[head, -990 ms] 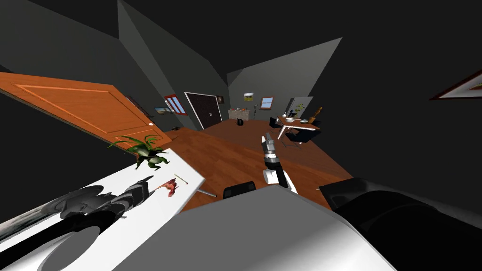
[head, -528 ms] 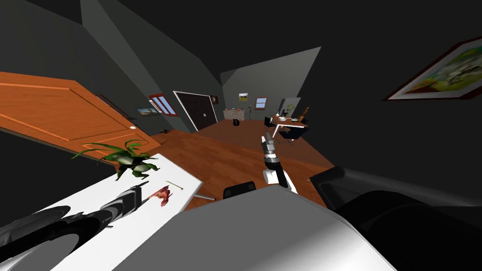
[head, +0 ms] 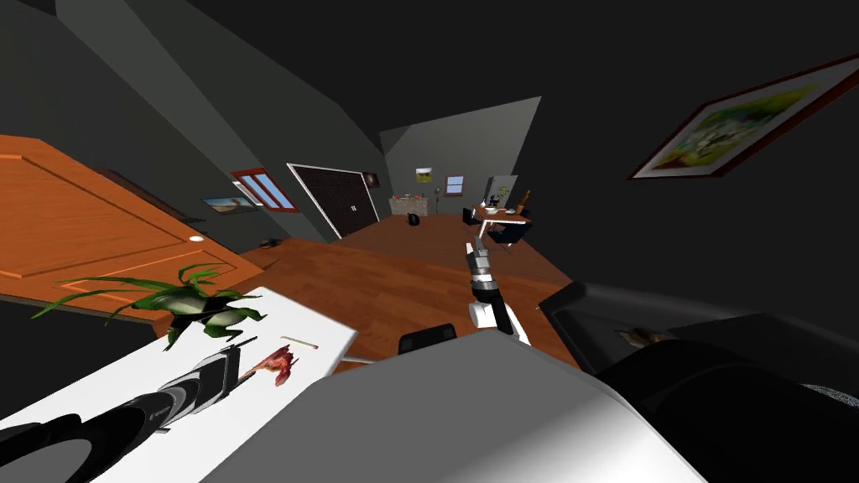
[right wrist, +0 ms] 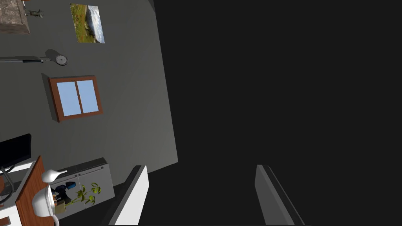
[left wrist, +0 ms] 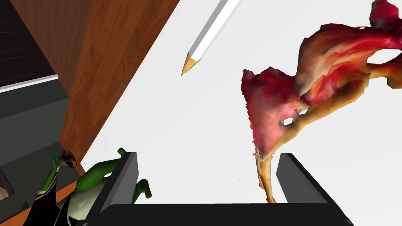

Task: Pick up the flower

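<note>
Head turned rightward; open left jaws straddle the flower [left wrist: 275, 102] stem.

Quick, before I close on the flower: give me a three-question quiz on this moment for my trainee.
1. True or false: the left gripper is shut on the flower.
2. Which lies on the white table near the flower? A. a pencil B. a spoon C. a cup
3. Fill in: the fingers of the right gripper stand ____.
Key: 1 false, its fingers are open with the stem's end between them; 2 A; 3 open.
</note>
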